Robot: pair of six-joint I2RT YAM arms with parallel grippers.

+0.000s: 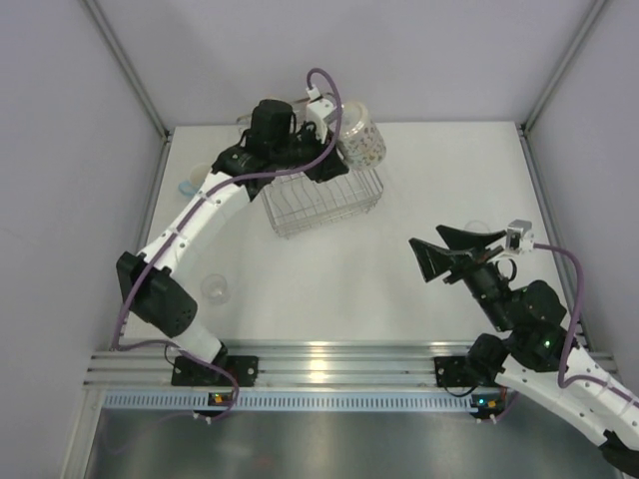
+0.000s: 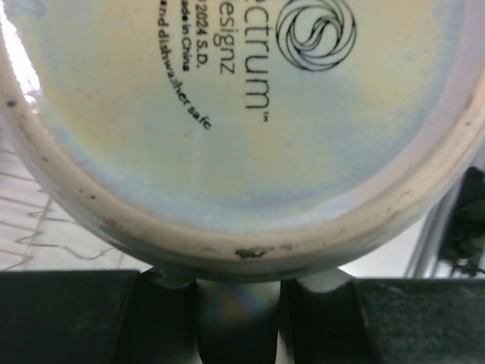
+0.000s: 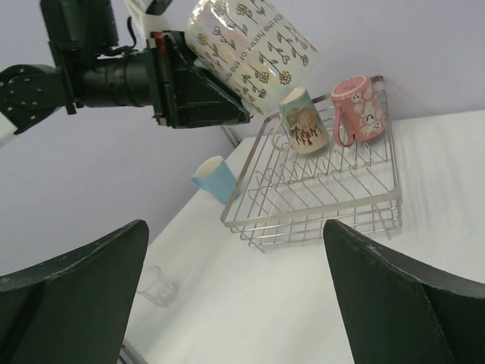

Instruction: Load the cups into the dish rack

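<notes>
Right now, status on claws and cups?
Left claw shut on flowered mug, over rack. Right claw open. Pink mug, cream mug racked; blue cup, glass outside. Nothing blocking.

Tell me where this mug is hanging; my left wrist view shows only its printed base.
Observer: The left gripper holds the floral mug tilted in the air above the far side of the dish rack, clear of the wires.
Operator: Anything in the rack already?
Observer: Two: a pink mug and a cream mug with a picture, both toward its far side. The near rows are bare.
Operator: What's left on the table?
Observer: I can see a light blue cup just left of the rack and a clear glass tumbler near the left arm's base.
</notes>
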